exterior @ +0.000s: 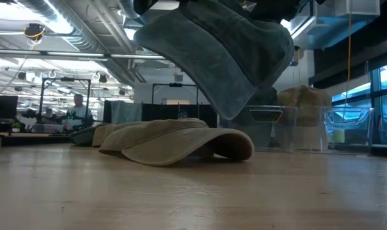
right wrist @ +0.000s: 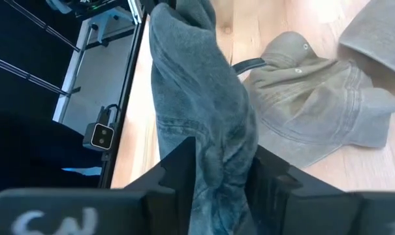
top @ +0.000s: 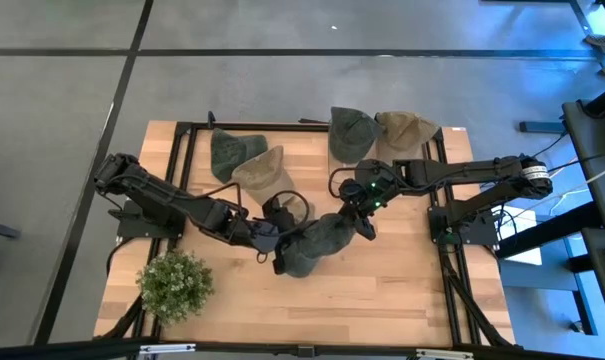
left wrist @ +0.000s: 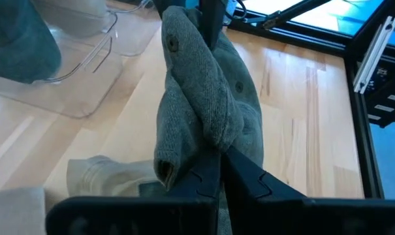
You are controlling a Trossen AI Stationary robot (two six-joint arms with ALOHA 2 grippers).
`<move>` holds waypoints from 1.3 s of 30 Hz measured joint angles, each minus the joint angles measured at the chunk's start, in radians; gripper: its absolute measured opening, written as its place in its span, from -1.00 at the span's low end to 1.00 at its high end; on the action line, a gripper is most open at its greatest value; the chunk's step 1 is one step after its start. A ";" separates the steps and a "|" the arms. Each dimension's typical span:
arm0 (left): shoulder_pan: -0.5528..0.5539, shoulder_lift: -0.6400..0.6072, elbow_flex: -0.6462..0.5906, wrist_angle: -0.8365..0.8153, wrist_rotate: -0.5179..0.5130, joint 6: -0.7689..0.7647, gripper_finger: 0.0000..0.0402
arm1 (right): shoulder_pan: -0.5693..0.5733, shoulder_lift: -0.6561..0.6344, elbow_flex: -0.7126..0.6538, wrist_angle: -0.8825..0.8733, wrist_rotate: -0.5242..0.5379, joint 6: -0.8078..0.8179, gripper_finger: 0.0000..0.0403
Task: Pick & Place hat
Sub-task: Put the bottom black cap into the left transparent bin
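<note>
Grey hat (top: 317, 243) held above the desk (top: 402, 290) centre by 2 tools. Left tool (left wrist: 217, 171) is clamped on one end, right tool (right wrist: 223, 171) on the other; each hat end hides the fingertips. In the low view the hat's top is cut off, over a tan hat (exterior: 180, 144).

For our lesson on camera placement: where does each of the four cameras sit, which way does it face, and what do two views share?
High view: overhead, facing down; both arms, wooden table.
Low view: tabletop height, facing the room; tan cloth cap.
Left wrist view: left gripper clamping the grey-green cloth hat.
Right wrist view: right gripper clamping it.
Shared: hat in all.
</note>
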State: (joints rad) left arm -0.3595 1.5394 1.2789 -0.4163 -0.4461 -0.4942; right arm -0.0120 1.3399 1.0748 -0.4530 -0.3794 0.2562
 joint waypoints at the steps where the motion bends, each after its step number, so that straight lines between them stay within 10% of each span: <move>1: 0.000 0.000 0.000 0.000 0.000 0.000 -0.98 | 0.000 0.000 0.000 0.000 0.000 0.002 -0.51; 7: 0.000 0.000 0.000 0.000 0.001 0.001 -0.90 | 0.000 0.000 0.000 0.000 0.000 0.004 -0.83; 26: -0.043 -0.167 0.000 -0.139 -0.127 0.026 -0.28 | 0.000 0.000 0.073 -0.133 0.045 0.003 -0.82; 39: -0.071 -0.299 0.000 -0.316 -0.388 0.011 -0.30 | -0.040 -0.001 0.595 -0.616 0.491 -0.307 -0.81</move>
State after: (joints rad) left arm -0.4301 1.2404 1.2793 -0.7327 -0.8345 -0.4835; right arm -0.0519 1.3388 1.6696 -1.0688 0.1121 -0.0509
